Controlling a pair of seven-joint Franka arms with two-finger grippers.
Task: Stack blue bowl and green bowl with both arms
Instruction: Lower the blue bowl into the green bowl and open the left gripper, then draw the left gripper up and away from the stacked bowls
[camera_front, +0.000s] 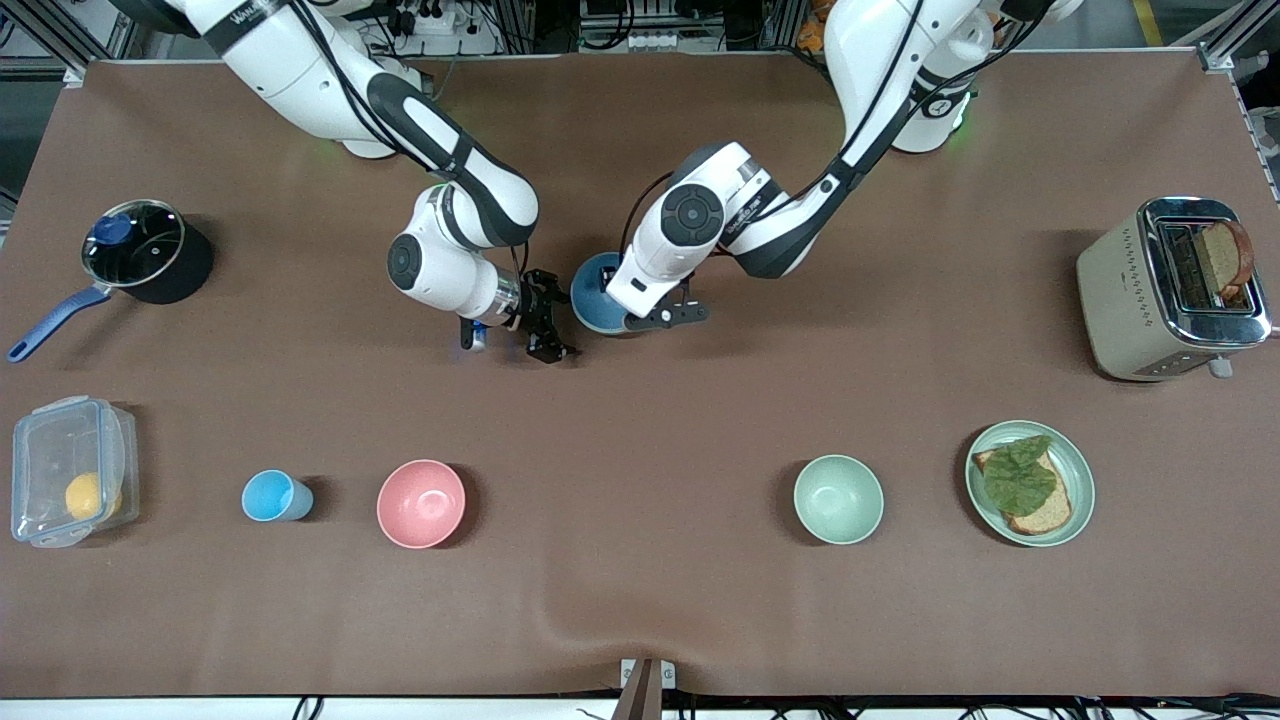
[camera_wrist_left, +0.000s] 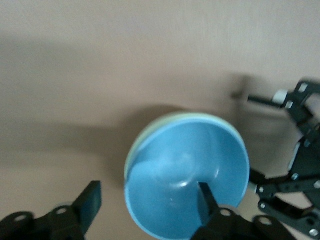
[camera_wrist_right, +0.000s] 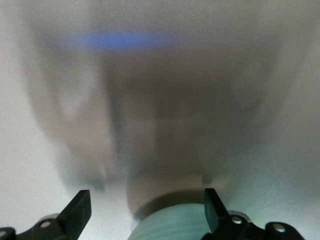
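Note:
The blue bowl (camera_front: 597, 296) sits inside the green bowl at mid-table; only a sliver of the green bowl's rim (camera_wrist_left: 150, 129) shows around the blue bowl (camera_wrist_left: 185, 175) in the left wrist view. My left gripper (camera_front: 642, 318) is over the stack and open (camera_wrist_left: 147, 200). One finger (camera_wrist_left: 206, 200) is over the blue bowl's inside and the other is outside the rim. My right gripper (camera_front: 549, 324) is open beside the stack, toward the right arm's end, and also shows in the left wrist view (camera_wrist_left: 295, 170). In its own blurred view (camera_wrist_right: 146, 210) a pale green curved surface (camera_wrist_right: 175, 227) lies between its fingers.
Nearer the front camera stand a clear box (camera_front: 70, 485) with a yellow fruit, a light-blue cup (camera_front: 275, 496), a pink bowl (camera_front: 421, 503), a paler mint bowl (camera_front: 838, 498) and a green plate with toast (camera_front: 1075, 455). A lidded pot (camera_front: 140, 250) and a toaster (camera_front: 1120, 290) stand at the table's ends.

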